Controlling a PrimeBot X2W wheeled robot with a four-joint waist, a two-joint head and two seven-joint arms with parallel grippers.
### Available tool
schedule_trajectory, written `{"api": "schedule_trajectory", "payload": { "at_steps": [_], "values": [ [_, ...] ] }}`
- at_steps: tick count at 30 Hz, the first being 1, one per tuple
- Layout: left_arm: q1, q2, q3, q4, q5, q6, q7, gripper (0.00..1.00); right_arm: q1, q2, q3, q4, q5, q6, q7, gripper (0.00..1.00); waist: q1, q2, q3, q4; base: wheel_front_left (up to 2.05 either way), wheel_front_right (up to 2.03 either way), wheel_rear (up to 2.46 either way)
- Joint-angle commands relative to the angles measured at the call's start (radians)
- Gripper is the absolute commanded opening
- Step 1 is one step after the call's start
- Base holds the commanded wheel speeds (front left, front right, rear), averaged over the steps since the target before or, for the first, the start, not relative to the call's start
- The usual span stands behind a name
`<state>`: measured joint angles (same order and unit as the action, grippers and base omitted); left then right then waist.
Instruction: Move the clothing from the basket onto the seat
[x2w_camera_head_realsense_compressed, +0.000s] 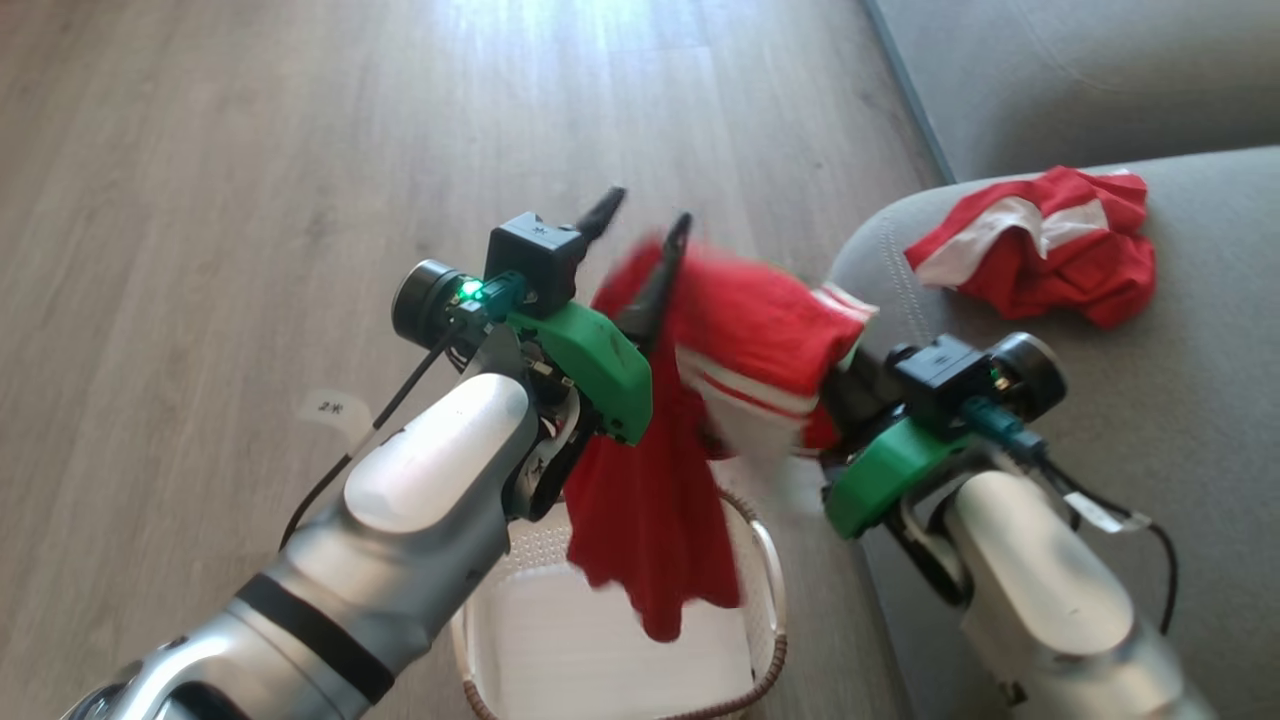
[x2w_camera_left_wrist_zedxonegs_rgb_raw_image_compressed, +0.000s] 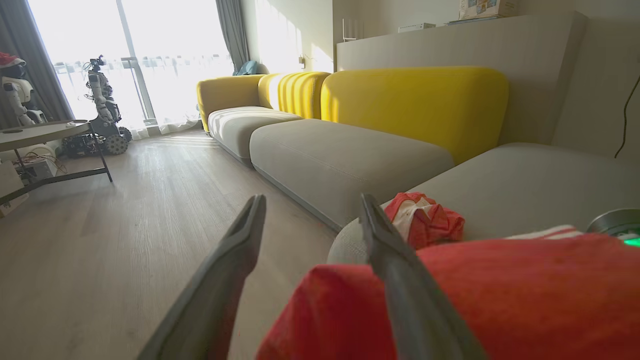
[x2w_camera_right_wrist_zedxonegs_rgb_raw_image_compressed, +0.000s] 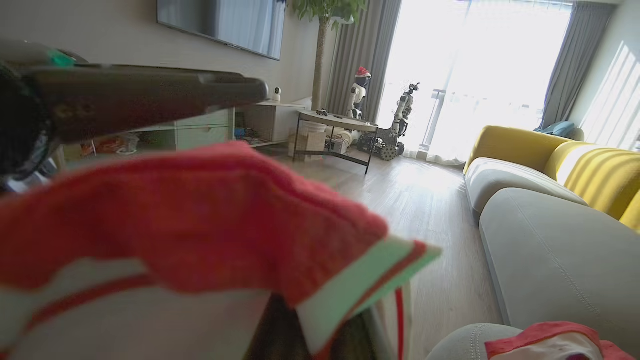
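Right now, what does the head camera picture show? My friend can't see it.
A red, white-striped garment hangs across the left gripper and right gripper, above the white basket. Another red garment lies on the grey seat.

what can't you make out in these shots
Fingers of the right tool: head and right wrist views, buried under the lifted garment, so open or shut is unclear.
Basket: head view, cut off by the bottom edge and partly behind the left forearm and hanging cloth.
Lifted garment's outline: head view, blurred.
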<state>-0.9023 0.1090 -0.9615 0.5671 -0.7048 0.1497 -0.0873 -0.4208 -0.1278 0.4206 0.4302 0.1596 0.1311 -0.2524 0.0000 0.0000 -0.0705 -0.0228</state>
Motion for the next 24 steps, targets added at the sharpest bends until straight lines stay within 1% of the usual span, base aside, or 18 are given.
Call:
{"api": "schedule_trajectory", "payload": {
  "at_steps": [1, 6, 15, 16, 19, 24],
  "values": [
    [-0.04, 0.018, 0.037, -0.015, -0.007, 0.0, -0.011, 1.0, -0.061, -0.003, -0.008, -0.048, 0.002, 0.0, -0.009, 0.0, 0.0, 0.0, 0.005, -0.017, 0.0, 0.0, 0.0],
    [-0.03, 0.015, 0.036, -0.002, -0.015, -0.007, -0.027, 1.0, -0.079, -0.032, -0.048, -0.084, -0.011, 0.0, -0.009, 0.0, 0.0, 0.0, 0.016, -0.056, 0.0, 0.0, 0.0],
    [0.009, 0.009, 0.025, 0.006, -0.025, -0.012, -0.057, 1.0, -0.129, -0.116, -0.104, -0.122, -0.021, 0.0, 0.006, 0.0, 0.0, 0.0, 0.039, -0.156, 0.0, 0.0, 0.0],
    [0.009, 0.009, 0.025, 0.006, -0.025, -0.012, -0.057, 1.0, -0.129, -0.116, -0.104, -0.122, -0.021, 0.0, 0.006, 0.0, 0.0, 0.0, 0.039, -0.156, 0.0, 0.0, 0.0],
    [0.026, 0.007, 0.02, 0.008, -0.027, -0.013, -0.07, 1.0, -0.147, -0.144, -0.12, -0.141, -0.019, 0.0, 0.025, 0.0, 0.0, 0.0, 0.05, -0.194, 0.0, 0.0, 0.0],
    [0.046, 0.007, 0.012, 0.013, -0.027, -0.014, -0.09, 1.0, -0.166, -0.173, -0.138, -0.173, -0.016, 0.0, 0.056, 0.0, 0.0, 0.0, 0.071, -0.258, 0.0, 0.0, 0.0]
  ]
}}
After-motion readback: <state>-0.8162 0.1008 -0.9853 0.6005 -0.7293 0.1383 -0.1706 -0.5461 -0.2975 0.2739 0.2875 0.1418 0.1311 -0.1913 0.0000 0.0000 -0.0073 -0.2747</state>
